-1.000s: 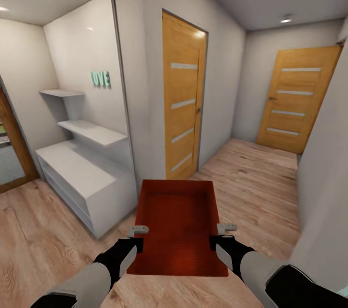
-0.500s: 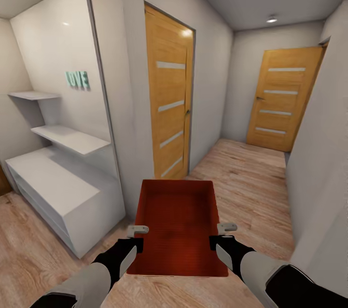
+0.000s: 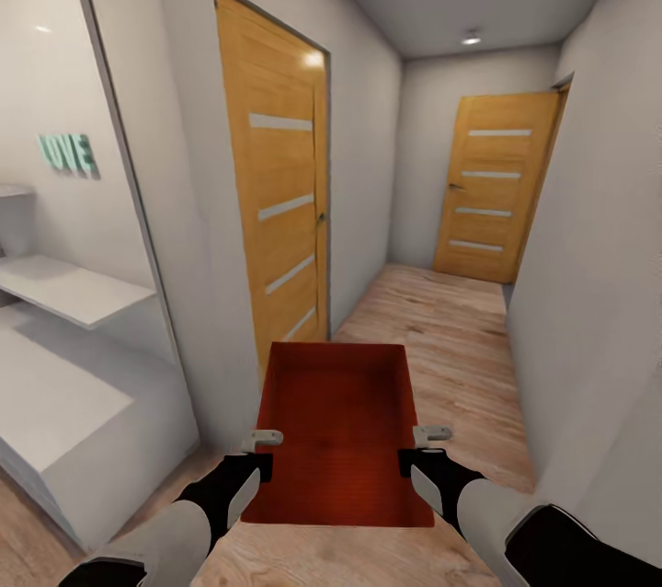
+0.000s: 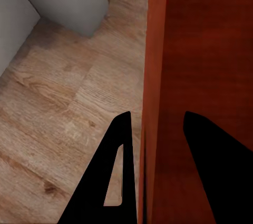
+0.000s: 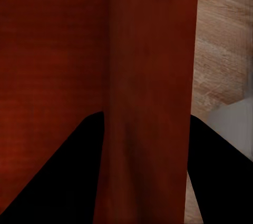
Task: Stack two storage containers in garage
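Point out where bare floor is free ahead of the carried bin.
Free: the wood floor between the side door and the right wall, up to the far door. Crowded: the white unit left of the container.

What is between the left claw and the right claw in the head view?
The orange-red storage container lies between the left claw and the right claw. Each claw grips one side wall, which the wrist views show too.

storage containers: 1 (image 3: 337,421) | grippers: 2 (image 3: 260,447) (image 3: 421,444) | wooden doors: 2 (image 3: 276,201) (image 3: 496,187) | ceiling lights: 1 (image 3: 472,38)
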Motion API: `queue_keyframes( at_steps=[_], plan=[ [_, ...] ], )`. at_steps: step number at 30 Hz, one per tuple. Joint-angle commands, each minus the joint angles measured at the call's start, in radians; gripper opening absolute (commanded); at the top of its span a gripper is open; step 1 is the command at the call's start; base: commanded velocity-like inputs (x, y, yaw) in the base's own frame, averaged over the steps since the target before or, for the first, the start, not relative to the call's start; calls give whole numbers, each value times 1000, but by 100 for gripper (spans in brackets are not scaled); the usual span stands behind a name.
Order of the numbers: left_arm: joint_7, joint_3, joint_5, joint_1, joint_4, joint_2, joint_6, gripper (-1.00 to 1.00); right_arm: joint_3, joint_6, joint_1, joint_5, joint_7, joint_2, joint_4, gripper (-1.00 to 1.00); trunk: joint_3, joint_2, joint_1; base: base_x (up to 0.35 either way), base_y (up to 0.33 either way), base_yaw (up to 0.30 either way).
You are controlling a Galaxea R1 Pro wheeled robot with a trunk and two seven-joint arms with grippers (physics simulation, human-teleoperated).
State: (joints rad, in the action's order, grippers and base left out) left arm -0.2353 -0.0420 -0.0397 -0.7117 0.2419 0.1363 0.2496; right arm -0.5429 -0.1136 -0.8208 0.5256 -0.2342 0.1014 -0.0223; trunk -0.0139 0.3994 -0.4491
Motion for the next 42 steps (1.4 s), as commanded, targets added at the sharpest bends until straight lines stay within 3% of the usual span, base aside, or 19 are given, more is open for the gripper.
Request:
queue_keyframes(
  at_steps=[1, 19, 42],
  plan=[
    [-6, 21, 8, 0, -1, 0, 8, -100, -88, 52, 0, -10, -48, 0, -2, -100, 0, 1, -1, 322, 0, -241],
    [-6, 21, 9, 0, -1, 0, 8, -100, -88, 52, 0, -10, -48, 0, -2, -100, 0, 1, -1, 322, 0, -234],
    [-6, 21, 9, 0, -1, 0, 8, -100, -87, 52, 0, -9, -48, -1, -2, -100, 0, 1, -1, 322, 0, -8]
  ],
)
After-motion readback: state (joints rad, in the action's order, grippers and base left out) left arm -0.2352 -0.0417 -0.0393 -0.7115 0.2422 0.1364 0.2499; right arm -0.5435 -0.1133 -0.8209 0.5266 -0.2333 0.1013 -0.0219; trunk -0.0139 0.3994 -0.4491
